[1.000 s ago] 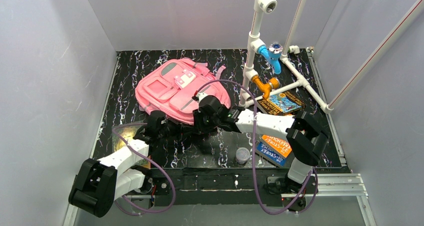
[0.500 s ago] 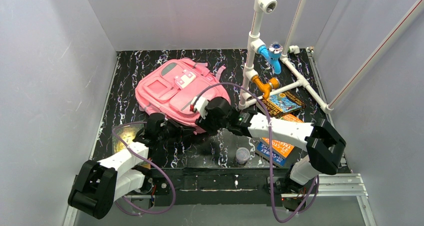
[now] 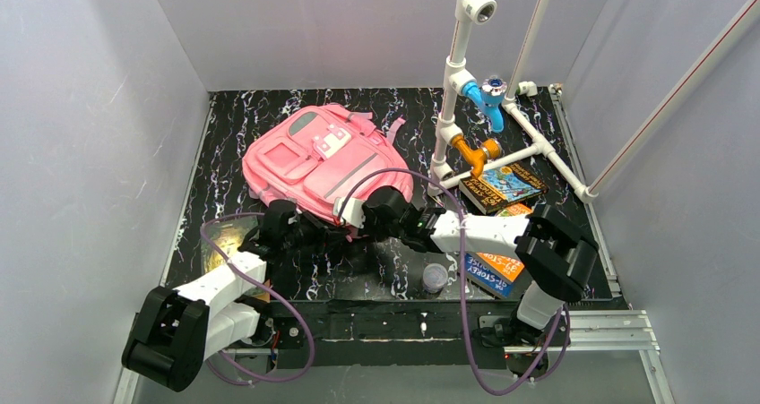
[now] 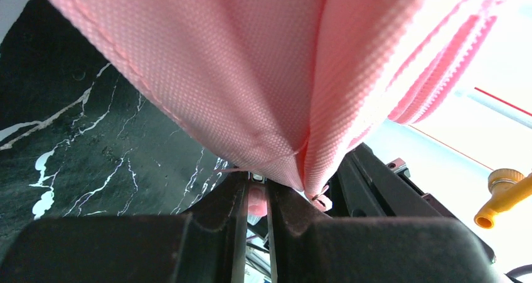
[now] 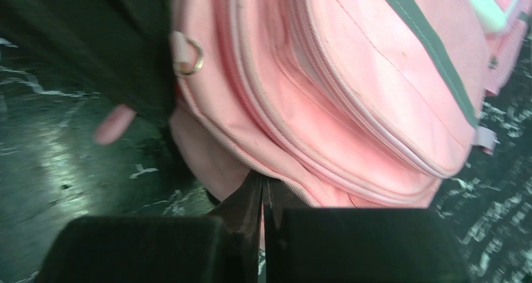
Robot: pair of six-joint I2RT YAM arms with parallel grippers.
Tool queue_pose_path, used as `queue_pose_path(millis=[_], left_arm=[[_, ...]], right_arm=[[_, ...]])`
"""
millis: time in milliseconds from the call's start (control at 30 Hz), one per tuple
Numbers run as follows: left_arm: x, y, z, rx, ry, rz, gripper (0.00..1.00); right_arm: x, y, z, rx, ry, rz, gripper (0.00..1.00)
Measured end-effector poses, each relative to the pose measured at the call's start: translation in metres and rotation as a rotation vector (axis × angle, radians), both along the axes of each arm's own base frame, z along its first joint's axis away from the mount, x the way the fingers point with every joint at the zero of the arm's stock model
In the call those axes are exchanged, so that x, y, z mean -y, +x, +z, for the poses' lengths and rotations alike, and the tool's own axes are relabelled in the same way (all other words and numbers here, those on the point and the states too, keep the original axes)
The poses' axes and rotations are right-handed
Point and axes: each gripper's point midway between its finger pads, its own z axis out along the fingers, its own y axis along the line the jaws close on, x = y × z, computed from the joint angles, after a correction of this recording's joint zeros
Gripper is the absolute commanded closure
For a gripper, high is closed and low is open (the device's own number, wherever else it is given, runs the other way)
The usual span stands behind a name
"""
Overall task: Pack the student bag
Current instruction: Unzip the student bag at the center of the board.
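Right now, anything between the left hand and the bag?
Nothing. In the left wrist view, the left hand is shut on the student bag's pink zipper pull, with the pull pinched between its fingers.

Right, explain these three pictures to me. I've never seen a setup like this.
Two robot arms are bolted at the near edge of a black table. The wide picture looks down from above and behind them. The other two come from a camera on each wrist. On the table lie a pink student bag, some books, a small jar and a white pipe frame. The left tool pinches the bag's zipper pull. The right tool is shut at the bag's near edge, but its grip is unclear.
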Motion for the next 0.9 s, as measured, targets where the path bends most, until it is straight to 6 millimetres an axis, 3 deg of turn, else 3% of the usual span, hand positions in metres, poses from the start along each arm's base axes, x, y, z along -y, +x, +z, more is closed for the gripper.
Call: queue_pose_path(millis=[200, 400, 467, 567, 633, 667, 733, 833, 900], left_arm=[[-0.012, 0.002, -0.002, -0.013, 0.049, 0.024, 1.0], [-0.061, 0.013, 0.009, 0.01, 0.202, 0.123, 1.0], [-0.077, 0.017, 0.015, 0.016, 0.257, 0.143, 1.0], [-0.091, 0.02, 0.016, -0.002, 0.309, 0.137, 1.0], [-0.09, 0.02, 0.009, -0.033, 0.296, 0.112, 1.0], [-0.087, 0.019, 0.003, -0.06, 0.279, 0.096, 1.0], [-0.079, 0.014, -0.008, -0.109, 0.238, 0.054, 1.0], [-0.071, 0.009, -0.012, -0.125, 0.191, 0.01, 1.0], [-0.066, 0.009, -0.006, -0.098, 0.172, -0.012, 0.86]], right_arm=[[0.012, 0.017, -0.001, 0.055, 0.02, -0.103, 0.99], [0.045, 0.036, -0.012, 0.049, 0.039, -0.229, 0.99], [0.046, 0.039, -0.009, 0.055, 0.055, -0.241, 0.99], [0.05, 0.041, -0.001, 0.066, 0.086, -0.257, 0.99], [0.055, 0.041, -0.002, 0.061, 0.08, -0.256, 0.99], [0.055, 0.039, -0.004, 0.052, 0.074, -0.24, 0.95], [0.052, 0.033, -0.006, 0.027, 0.076, -0.198, 0.62], [0.039, 0.02, 0.003, -0.016, 0.127, -0.123, 0.35], [0.029, 0.011, 0.014, -0.054, 0.184, -0.085, 0.13]])
